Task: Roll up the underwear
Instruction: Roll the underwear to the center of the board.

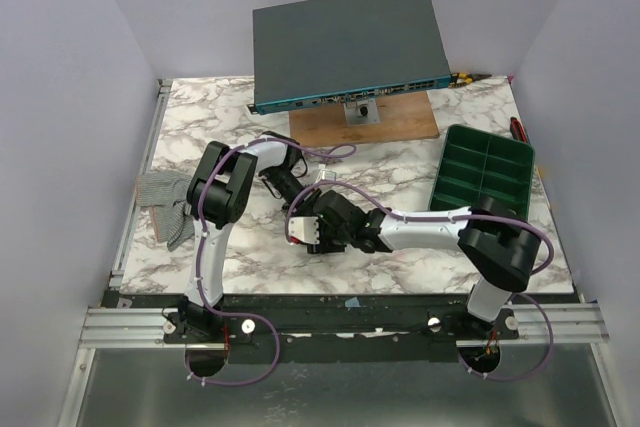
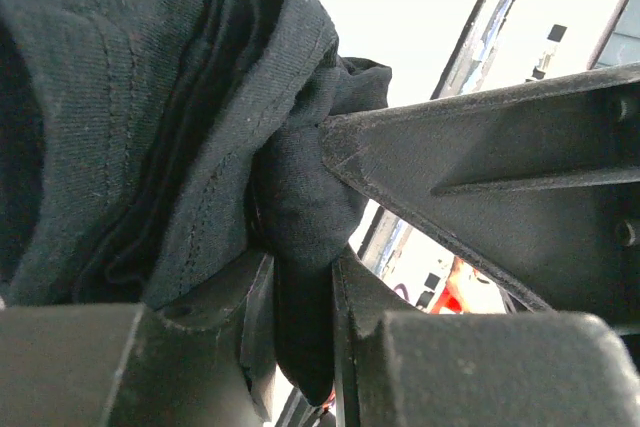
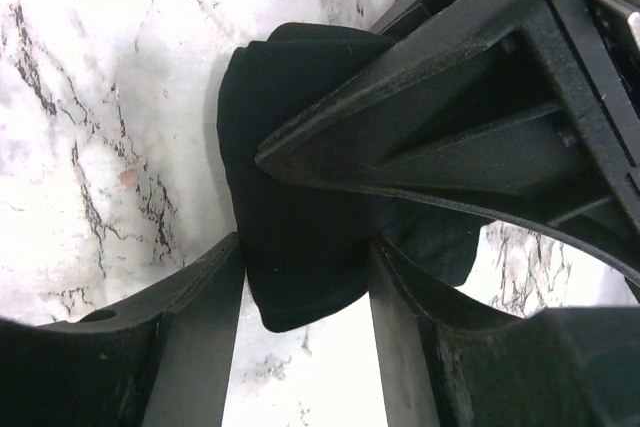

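Left wrist view shows the left gripper [image 2: 300, 297] clenched on a fold of the black underwear [image 2: 150, 137], held bunched above the marble table [image 3: 90, 97], while the right gripper [image 3: 305, 277] straddles it without yet pinching, so an uneven squeeze could unravel the roll

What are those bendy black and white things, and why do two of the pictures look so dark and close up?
Those are two robot arms bolted to a marble table. One picture is from a camera above them. The two dark ones come from small cameras on each arm's wrist, so you see everything very near. Each arm ends in a two-finger hand. The left hand pinches a fold of black underwear. The right hand has the same underwear between its fingers, which look not quite shut. On the table also lie a grey checked cloth, a green tray with compartments, and a flat dark box on a wooden board.
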### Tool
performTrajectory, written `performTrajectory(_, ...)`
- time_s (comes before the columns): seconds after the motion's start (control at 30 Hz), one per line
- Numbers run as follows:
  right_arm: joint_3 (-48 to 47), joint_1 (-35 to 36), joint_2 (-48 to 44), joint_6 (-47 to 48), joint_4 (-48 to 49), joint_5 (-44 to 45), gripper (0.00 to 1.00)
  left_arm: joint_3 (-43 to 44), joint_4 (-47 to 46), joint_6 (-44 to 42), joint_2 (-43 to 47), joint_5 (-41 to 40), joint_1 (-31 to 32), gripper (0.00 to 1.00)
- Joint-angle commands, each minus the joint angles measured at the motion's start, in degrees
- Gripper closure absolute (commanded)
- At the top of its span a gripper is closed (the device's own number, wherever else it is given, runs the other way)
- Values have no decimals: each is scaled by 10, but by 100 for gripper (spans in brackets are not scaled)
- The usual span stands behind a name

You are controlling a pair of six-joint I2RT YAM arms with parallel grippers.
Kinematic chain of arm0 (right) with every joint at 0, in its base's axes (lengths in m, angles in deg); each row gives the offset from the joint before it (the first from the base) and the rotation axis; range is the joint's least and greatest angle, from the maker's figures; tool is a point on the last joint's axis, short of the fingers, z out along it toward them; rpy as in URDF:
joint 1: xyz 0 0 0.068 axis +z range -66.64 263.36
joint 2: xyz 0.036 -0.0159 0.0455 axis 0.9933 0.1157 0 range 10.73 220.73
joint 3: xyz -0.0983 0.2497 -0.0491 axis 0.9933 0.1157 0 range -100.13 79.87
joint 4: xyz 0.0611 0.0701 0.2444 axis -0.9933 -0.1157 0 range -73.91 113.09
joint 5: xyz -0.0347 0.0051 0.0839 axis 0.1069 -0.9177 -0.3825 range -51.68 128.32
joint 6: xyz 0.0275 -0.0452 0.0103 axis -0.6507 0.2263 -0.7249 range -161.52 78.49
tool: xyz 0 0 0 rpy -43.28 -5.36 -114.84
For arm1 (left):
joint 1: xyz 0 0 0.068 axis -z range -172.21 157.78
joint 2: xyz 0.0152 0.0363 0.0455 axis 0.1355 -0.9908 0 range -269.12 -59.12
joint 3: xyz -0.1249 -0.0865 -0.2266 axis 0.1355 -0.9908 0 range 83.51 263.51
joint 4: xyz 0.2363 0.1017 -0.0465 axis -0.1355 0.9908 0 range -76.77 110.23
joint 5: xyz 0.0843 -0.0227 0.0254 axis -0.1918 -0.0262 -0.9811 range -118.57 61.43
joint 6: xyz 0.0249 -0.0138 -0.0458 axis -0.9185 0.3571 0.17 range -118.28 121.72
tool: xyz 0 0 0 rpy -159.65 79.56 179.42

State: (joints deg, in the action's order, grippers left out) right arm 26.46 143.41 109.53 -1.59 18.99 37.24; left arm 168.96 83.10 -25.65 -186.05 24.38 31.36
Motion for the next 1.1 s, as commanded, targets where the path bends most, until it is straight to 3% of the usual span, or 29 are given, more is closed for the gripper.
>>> performTrajectory(0.0,-1,8,39,2,12,-17,51,11,-4,-22,-15,9,-1,98)
performTrajectory(0.17,6,7,57,-3,17,-33,64,13,0,-27,-17,10,0,98)
performTrajectory(0.37,6,3,63,-24,-1,-68,99,6,-6,-27,-9,9,-1,90)
performTrajectory(0.8,4,-16,61,-79,-58,-148,99,-24,-64,9,55,-21,-19,31)
performTrajectory(0.97,2,-20,53,-91,-67,-158,99,-34,-71,14,93,-47,-46,19)
performTrajectory(1.0,2,-20,50,-93,-68,-159,99,-39,-75,15,103,-54,-52,13)
performTrajectory(1.07,1,-21,47,-98,-74,-164,99,-53,-83,14,126,-67,-61,11)
